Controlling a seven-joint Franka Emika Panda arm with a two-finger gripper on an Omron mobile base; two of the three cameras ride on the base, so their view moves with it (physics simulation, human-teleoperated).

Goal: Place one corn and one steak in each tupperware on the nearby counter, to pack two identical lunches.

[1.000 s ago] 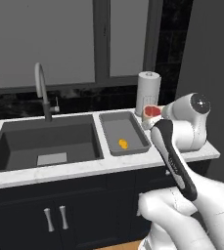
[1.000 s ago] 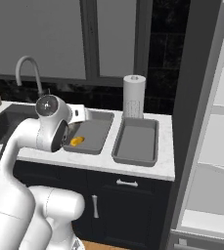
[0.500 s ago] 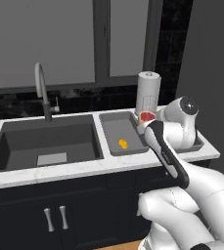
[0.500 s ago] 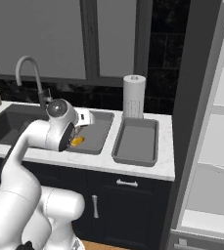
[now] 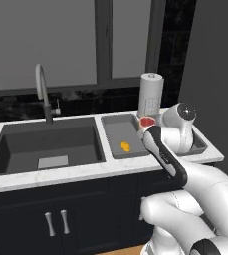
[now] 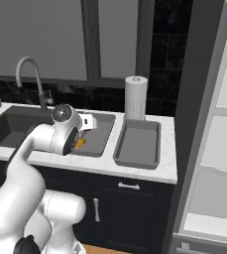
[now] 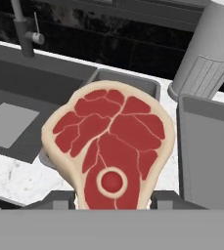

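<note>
My gripper (image 7: 112, 197) is shut on a steak (image 7: 111, 146), red with a pale tan rim, which stands upright between the fingers (image 7: 59, 200). In the left base view the steak (image 5: 147, 121) hangs at the right rim of the left tupperware (image 5: 116, 130). One small yellow-orange corn (image 5: 126, 146) lies on that tray's floor. The arm partly covers the same corn (image 6: 79, 144) in the right base view. The right tupperware (image 6: 139, 143) shows a bare grey floor. Both trays sit on the white marble counter (image 6: 159, 171).
A dark sink basin (image 5: 46, 144) with a curved faucet (image 5: 42, 92) lies left of the trays. Behind them stands a white paper towel roll (image 6: 135, 97). A tall open shelf unit (image 6: 214, 149) is at the right. Dark cabinets with silver handles (image 5: 56, 221) run below.
The arm has swung left with the steak, from just right of the left tray to its right edge, and slightly lower. The grip is unchanged.
</note>
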